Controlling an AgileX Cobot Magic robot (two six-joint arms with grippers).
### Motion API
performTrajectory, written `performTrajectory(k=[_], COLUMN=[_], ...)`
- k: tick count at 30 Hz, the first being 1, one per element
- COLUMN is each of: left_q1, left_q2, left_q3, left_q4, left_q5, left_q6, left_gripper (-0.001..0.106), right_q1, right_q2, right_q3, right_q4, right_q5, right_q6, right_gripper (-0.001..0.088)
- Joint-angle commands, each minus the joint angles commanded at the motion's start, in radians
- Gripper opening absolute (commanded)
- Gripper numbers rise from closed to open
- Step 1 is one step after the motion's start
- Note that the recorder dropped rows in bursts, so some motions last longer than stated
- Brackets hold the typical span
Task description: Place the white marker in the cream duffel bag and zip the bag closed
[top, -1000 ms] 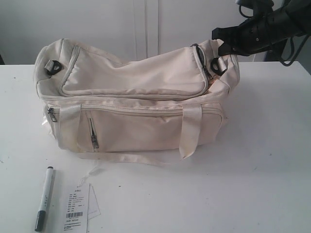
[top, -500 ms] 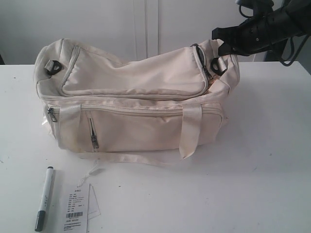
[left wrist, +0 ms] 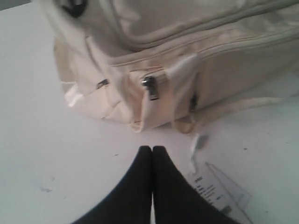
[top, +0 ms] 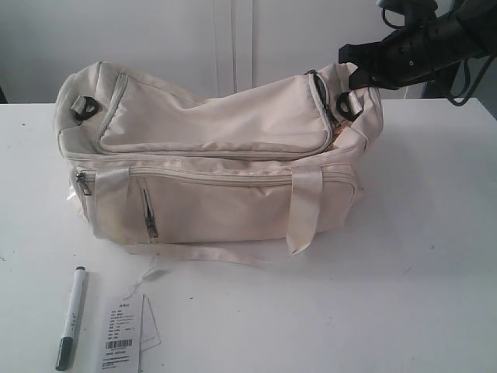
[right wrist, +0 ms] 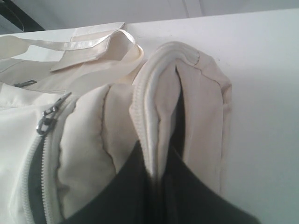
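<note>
The white marker [top: 71, 317] is lying on the bench [top: 404, 272] at the front left, dark cap pointing toward the near edge, well apart from any arm. Just beside it to the right, a paper tag [top: 123, 334] is lying flat. The left end effector [left wrist: 152, 149] is hovering over the bench near the tag, its fingers pressed together and gripping nothing. The cream duffel bag [top: 217, 155] is sitting across the middle, outside which the marker is resting. At the bag's far right end, the right end effector [right wrist: 156, 156] is pinching a raised fold of the cream fabric, close to a zip pull [right wrist: 46, 122].
</note>
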Motion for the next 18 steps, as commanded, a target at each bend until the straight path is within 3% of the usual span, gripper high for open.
performTrajectory(k=[18], left_q1=[-0.340], left_q2=[0.276], left_q3=[-0.197], left_q4=[0.021], left_q5=[0.009], left_q6=[0.031], left_gripper=[0.000], right_q1=[0.000], right_q2=[0.000], right_q3=[0.000], right_q4=[0.000], right_q5=[0.000], right_q6=[0.000], right_gripper=[0.0000])
